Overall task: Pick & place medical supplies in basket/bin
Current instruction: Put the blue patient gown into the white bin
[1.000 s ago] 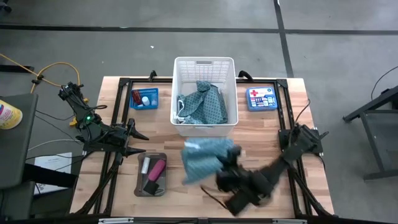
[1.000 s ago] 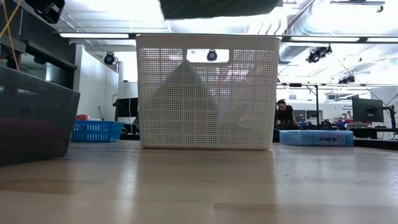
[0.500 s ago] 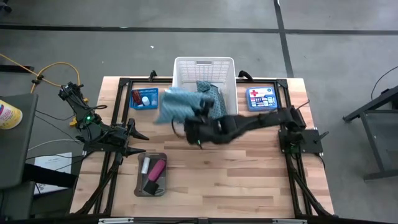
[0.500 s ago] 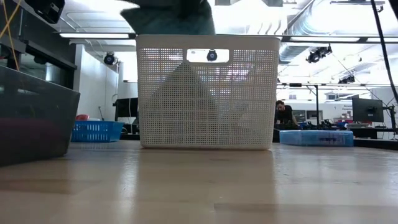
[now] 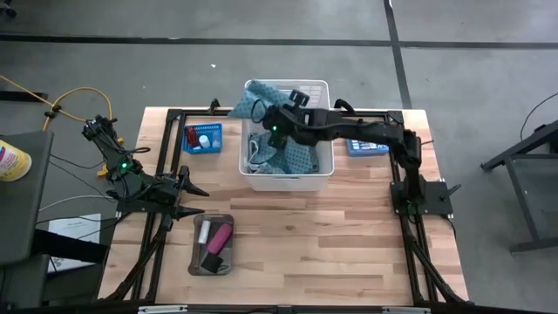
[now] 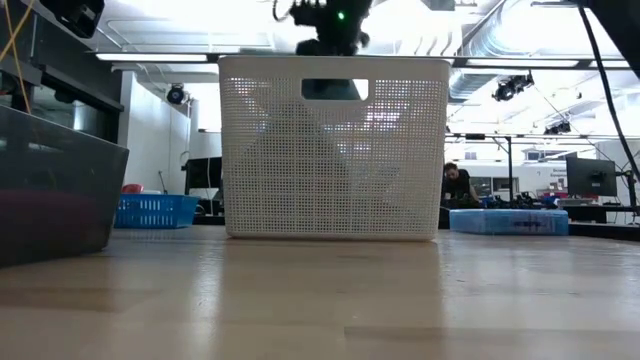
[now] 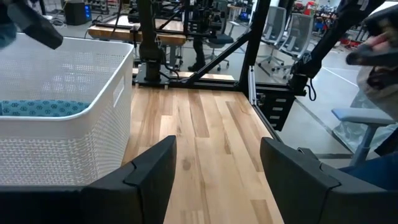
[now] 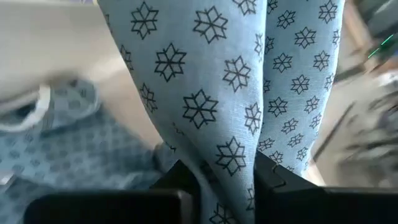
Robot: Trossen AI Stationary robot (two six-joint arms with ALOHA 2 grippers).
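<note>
Overhead, the right arm reaches across the white basket [image 5: 287, 166] and covers much of its far half, so the right gripper [image 5: 261, 112] shows only as a dark shape above the middle of that half. In the right wrist view its fingers [image 8: 180, 180] are clenched on a teal cloth [image 8: 249, 93], a fold of which runs between the two tips and fills most of the picture. From above, that held cloth hangs over the basket's far left rim. A second teal cloth [image 5: 292, 157] lies inside the basket, partly under the arm. The low view shows only the gripper's underside above the basket rim, the cloth hidden behind the slotted wall. The left gripper [image 7: 214, 168] waits at the left side of the tabletop [image 5: 349, 244], its fingers spread apart on nothing. Near it sits the grey tray [image 5: 195, 262] with the pink cylinder [image 5: 220, 235], white tube [image 5: 204, 232] and black block [image 5: 211, 261]; the blue basket [image 5: 202, 138] stands beyond.
</note>
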